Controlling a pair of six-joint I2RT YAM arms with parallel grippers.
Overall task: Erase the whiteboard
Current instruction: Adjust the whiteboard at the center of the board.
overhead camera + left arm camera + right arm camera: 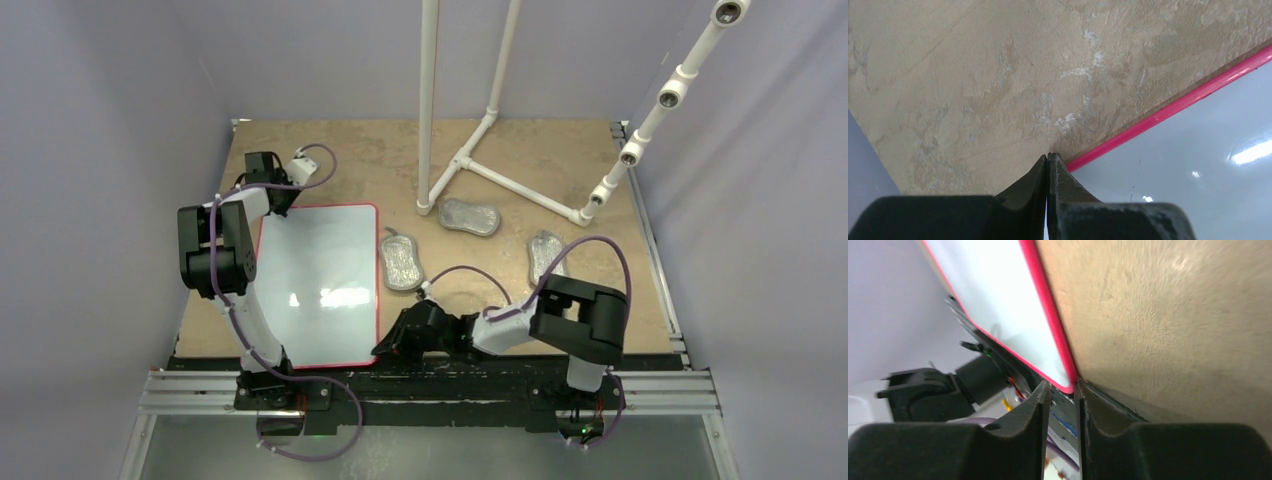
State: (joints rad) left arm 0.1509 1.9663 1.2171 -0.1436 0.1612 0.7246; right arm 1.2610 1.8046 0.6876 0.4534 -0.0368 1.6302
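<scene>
Tan mottled bench (560, 300) inside pale lilac walls, w/ a white pipe frame (470, 160) standing at the far side. The whiteboard (320, 285) lies flat on the left half of the bench, long side running near to far, w/ a red rim (1168, 112) all round. Its face reads plain glossy white w/ glare spots. Three silvery oval pads (402, 262) lie to its right. The closest is just beside the right rim; the other two are further right & apart.

Left gripper (283, 203) is at the board's far-left corner. In the wrist view its jaws are pressed together tip to tip, w/ the tips over bare bench just outside the rim. Can't tell if they touch the bench.

Right gripper (385, 348) reaches leftward, low, to the board's near-right corner. In the wrist view its jaws are a narrow gap apart, approx parallel, w/ the rounded corner of the rim sitting right at the mouth of that gap. One fingertip (1082, 390) looks up against the rim; the other stands a sliver off. Can't tell if the corner is actually pinched.
</scene>
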